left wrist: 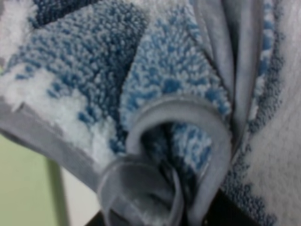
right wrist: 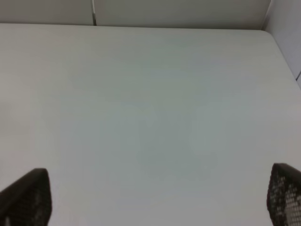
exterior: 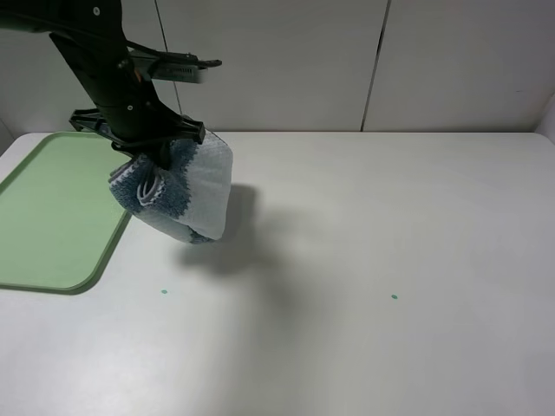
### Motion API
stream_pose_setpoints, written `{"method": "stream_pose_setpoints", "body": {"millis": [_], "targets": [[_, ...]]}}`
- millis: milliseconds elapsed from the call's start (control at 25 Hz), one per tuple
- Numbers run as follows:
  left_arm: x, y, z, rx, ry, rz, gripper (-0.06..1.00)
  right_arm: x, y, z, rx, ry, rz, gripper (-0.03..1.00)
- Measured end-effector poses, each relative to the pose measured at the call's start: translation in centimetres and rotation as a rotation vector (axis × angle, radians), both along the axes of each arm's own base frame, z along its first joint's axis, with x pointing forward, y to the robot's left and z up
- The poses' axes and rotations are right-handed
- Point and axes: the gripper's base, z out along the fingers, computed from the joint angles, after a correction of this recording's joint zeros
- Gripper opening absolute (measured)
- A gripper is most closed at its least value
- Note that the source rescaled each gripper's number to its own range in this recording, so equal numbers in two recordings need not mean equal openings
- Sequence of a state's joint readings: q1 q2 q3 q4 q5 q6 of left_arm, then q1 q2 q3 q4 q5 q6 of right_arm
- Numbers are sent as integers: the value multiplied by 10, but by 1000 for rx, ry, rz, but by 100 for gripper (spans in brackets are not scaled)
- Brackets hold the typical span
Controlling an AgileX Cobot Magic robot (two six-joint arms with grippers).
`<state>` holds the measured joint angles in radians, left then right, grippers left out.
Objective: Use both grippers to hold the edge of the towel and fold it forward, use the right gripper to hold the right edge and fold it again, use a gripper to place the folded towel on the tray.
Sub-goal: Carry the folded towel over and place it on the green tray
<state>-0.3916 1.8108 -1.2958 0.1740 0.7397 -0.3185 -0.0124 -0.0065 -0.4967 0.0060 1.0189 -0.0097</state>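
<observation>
One towel (exterior: 198, 192), folded into a bunched bundle, hangs clear of the counter (exterior: 373, 260) from the left hand (exterior: 160, 160), which is clamped onto its upper folds. It sits just past the right rim of the single green tray (exterior: 52, 217), which lies at the counter's left edge. The right hand (right wrist: 155, 200) holds nothing — its two fingertips (right wrist: 28, 195) are spread wide over bare white counter, with walls along the far edge.

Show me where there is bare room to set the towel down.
The tray is bare across its whole green surface, left of the hanging towel. The table right of the towel is bare out to its far edge. The only crowding is around the left gripper.
</observation>
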Motion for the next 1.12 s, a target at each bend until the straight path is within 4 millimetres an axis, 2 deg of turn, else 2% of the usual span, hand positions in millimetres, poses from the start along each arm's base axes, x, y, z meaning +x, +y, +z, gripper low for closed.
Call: {"method": "stream_pose_setpoints", "body": {"millis": [360, 520, 840, 1120], "targets": [[21, 63, 1, 26, -31, 61, 18, 0, 0, 0, 0, 0, 0, 100], [23, 93, -7, 27, -45, 105, 18, 0, 0, 0, 0, 0, 0, 100], [16, 141, -28, 19, -43, 197, 18, 0, 0, 0, 0, 0, 0, 100], [4, 169, -48, 10, -59, 269, 18, 0, 0, 0, 0, 0, 0, 100]]}}
